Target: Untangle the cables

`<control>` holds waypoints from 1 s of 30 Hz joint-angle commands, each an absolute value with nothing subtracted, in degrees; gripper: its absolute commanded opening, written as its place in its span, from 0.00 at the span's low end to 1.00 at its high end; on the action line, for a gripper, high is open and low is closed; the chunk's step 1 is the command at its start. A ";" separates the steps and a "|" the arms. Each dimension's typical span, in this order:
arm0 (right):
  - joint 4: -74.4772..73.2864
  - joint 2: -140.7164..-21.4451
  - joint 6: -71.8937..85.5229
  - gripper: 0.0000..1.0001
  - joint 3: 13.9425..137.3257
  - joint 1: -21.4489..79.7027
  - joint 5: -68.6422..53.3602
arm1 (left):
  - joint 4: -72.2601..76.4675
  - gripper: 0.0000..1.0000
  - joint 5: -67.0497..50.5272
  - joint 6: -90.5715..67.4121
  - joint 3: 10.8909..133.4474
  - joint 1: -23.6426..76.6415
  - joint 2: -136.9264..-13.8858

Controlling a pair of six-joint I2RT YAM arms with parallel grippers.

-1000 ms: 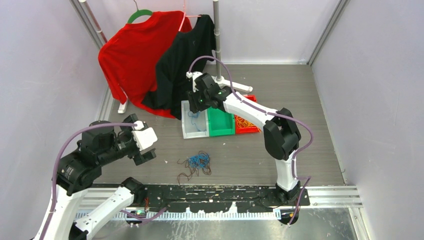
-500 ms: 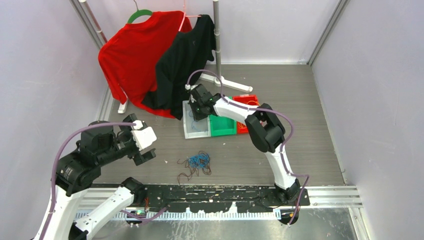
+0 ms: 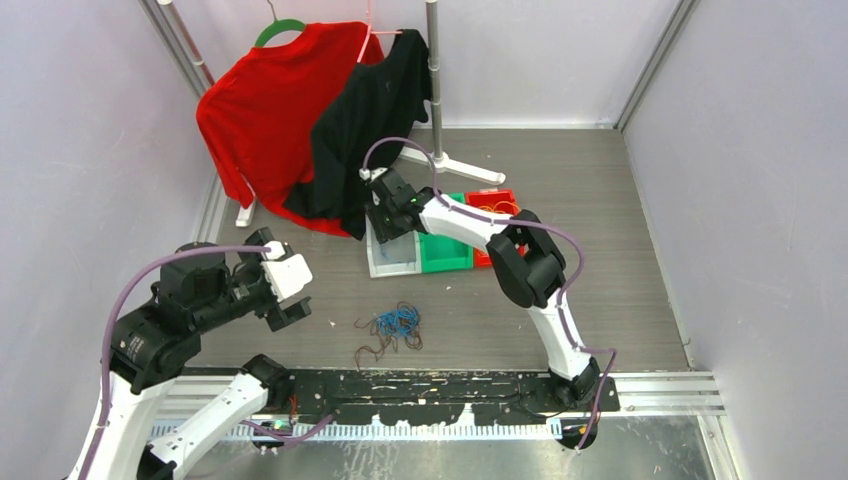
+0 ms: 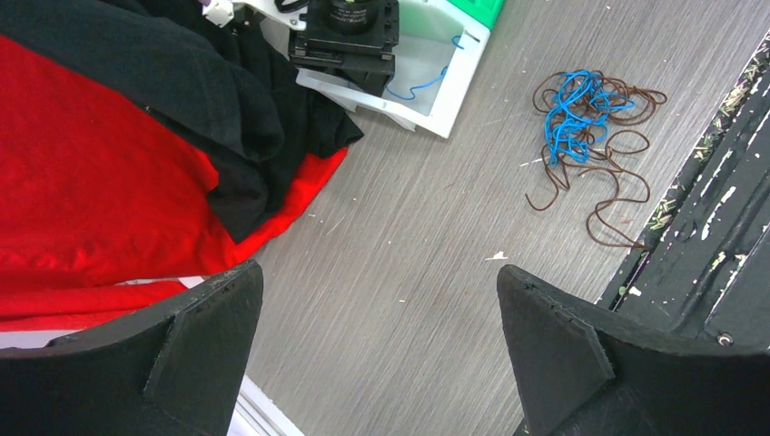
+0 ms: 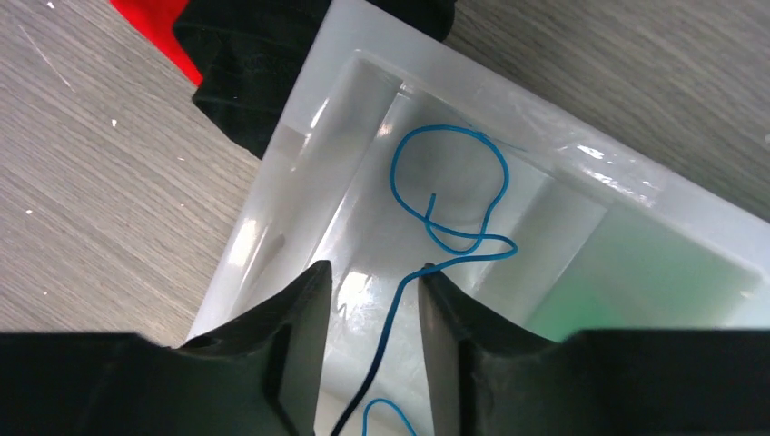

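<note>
Right gripper point(image 5: 370, 282) shifted left above white bin point(image 5: 300, 118); blue cable point(image 5: 449, 128) looped inside.

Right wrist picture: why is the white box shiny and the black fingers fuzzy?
Right wrist view: light glares off the glossy bin, the fingers sit too near the lens to focus, the blue cable looks sharp.

Three bins in a row: one white point(image 3: 392, 270), one green point(image 3: 445, 255), one red point(image 3: 505, 196). Two hanging shirts, one red point(image 3: 265, 110), one black point(image 3: 365, 130). One blue cable point(image 5: 445, 127) running between the right jaws, one blue-and-brown tangle point(image 4: 572, 118) ahead of the left jaws.
</note>
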State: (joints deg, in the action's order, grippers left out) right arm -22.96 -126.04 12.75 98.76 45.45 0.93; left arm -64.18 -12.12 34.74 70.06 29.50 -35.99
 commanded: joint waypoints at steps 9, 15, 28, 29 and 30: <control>-33.42 -113.38 3.54 0.73 107.58 48.27 14.13 | -63.84 0.99 -12.45 33.49 71.88 29.29 -35.85; -31.80 -108.45 2.07 1.00 106.39 51.44 32.82 | -63.33 0.99 -12.09 33.40 71.46 29.28 -36.36; -28.45 -91.43 13.86 0.86 83.76 51.53 22.25 | -60.79 0.99 -10.42 32.31 69.95 29.27 -36.57; -28.39 -90.22 14.63 0.84 81.50 52.37 22.33 | -60.41 0.99 -10.19 32.26 69.88 29.27 -36.56; -28.10 -89.05 15.59 0.82 79.10 53.54 22.50 | -60.15 0.99 -10.00 32.29 69.81 29.27 -36.56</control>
State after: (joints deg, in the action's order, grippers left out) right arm -30.85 -93.82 9.74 85.71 50.57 23.62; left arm -63.86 -10.96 33.06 69.91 29.50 -36.32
